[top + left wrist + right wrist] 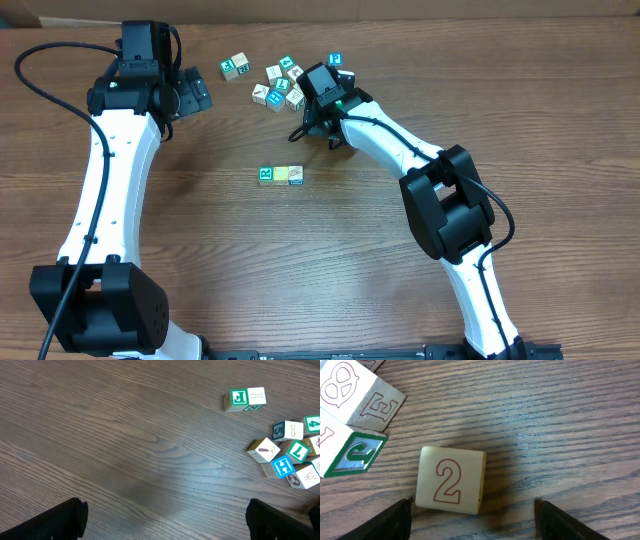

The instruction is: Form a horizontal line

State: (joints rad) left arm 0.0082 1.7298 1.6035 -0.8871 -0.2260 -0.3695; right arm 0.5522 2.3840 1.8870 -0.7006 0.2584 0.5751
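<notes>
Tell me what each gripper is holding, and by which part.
Nothing is held. The left gripper is open above the table. The right gripper is open too; the cube marked 2 lies on the table, not clamped.

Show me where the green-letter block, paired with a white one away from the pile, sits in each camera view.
Overhead: the green-letter block is near the top, left of the pile.
Left wrist: it is at the upper right, above the pile.
Right wrist: not in it; only a block marked 2 and two others at the left edge.
Shared landmark: the pile of blocks, clear in the overhead and left wrist views.
</notes>
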